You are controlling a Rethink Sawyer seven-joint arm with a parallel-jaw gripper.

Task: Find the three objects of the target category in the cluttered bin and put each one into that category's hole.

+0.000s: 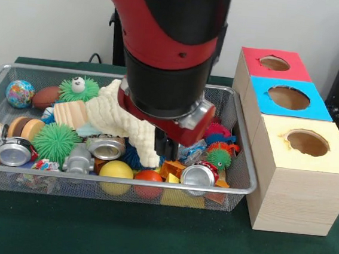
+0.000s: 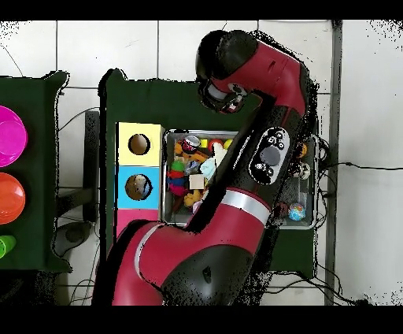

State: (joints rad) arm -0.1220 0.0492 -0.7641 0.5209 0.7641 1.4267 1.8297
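My gripper (image 1: 164, 146) is above the wire bin (image 1: 247, 147), right of centre, under the thick red and black arm. It hangs near a cream knobbly soft toy (image 1: 119, 117) and above a crushed can (image 1: 198, 175) and orange blocks. It holds nothing. Right of the bin stands a wooden box with a red-topped hole (image 1: 275, 63), a blue-topped hole (image 1: 289, 97) and a yellow-topped hole (image 1: 307, 142). In the overhead view the arm (image 2: 260, 157) covers most of the bin (image 2: 167, 177) and hides the gripper.
The bin is crowded: a globe ball (image 1: 20, 93), a brown football (image 1: 46, 97), green spiky balls (image 1: 57, 143), a wood block (image 1: 70, 113), cans (image 1: 14, 151), a yellow ball (image 1: 115, 174), a red ball (image 1: 148, 182). Magenta (image 2: 8, 135) and orange (image 2: 9, 197) plates lie on a side table.
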